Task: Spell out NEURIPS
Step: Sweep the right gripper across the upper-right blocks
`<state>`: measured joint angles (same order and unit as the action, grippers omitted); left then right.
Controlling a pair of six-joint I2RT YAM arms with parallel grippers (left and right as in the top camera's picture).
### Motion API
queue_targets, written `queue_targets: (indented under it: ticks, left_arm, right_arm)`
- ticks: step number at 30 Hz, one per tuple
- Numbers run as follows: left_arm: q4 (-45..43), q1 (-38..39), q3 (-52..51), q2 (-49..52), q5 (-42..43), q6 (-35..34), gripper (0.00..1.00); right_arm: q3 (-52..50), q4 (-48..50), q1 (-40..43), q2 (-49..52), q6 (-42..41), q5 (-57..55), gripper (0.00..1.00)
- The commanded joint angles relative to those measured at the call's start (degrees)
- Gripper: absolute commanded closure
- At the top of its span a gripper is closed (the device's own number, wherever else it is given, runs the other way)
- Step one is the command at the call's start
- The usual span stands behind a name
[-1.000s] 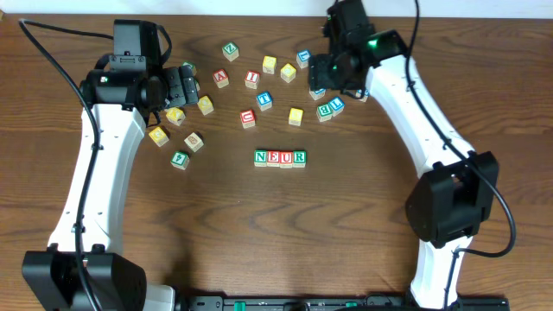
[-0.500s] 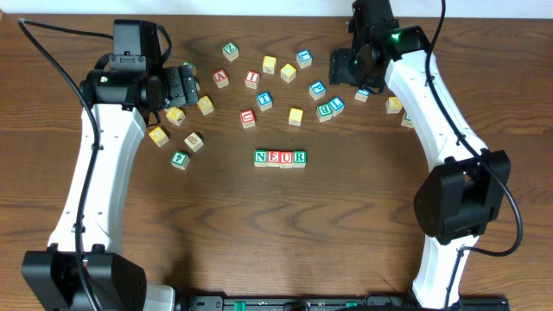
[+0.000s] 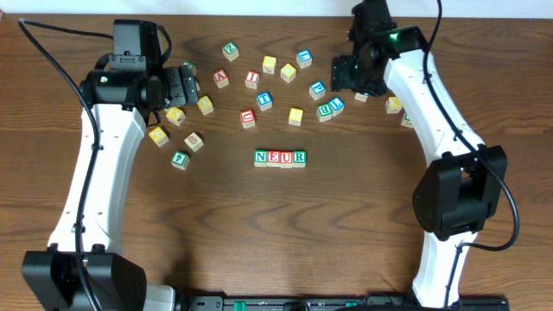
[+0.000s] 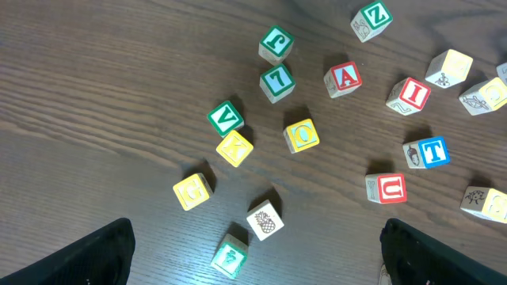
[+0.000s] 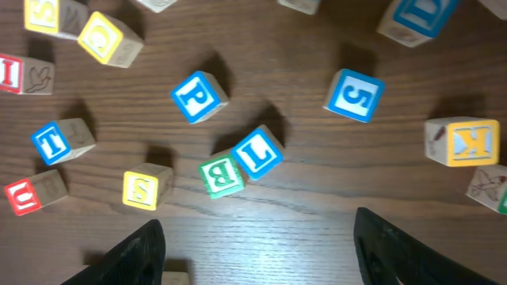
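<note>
With the left gripper (image 4: pixel 255 237) wide open, the right gripper (image 5: pixel 257 237) hovers, jaws apart and empty, over the blue 1 cube (image 5: pixel 257 152), which touches the green B cube (image 5: pixel 222 176), so a grab there could drag both!

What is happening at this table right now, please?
The robot is spelling NEURIPS with wooden letter cubes. The NEUR row is already laid out. The red I cube, blue P cube and yellow S cube lie loose among other cubes. The left gripper and right gripper are open and empty, the right above the P's cluster.
</note>
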<state>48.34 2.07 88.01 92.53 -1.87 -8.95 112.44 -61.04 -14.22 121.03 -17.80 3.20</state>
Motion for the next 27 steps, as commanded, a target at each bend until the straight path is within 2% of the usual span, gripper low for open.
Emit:
queue_targets:
  ticks: [1, 27]
  left_arm:
    - [0.04, -0.17, 0.94, 0.39, -0.33, 0.35, 0.03]
    - [0.04, -0.17, 0.94, 0.39, -0.33, 0.35, 0.03]
  right_arm:
    - [1.14, -1.03, 2.45, 0.48, -0.39, -0.26, 0.29]
    - [1.14, -5.88, 14.91, 0.48, -0.37, -1.92, 0.30]
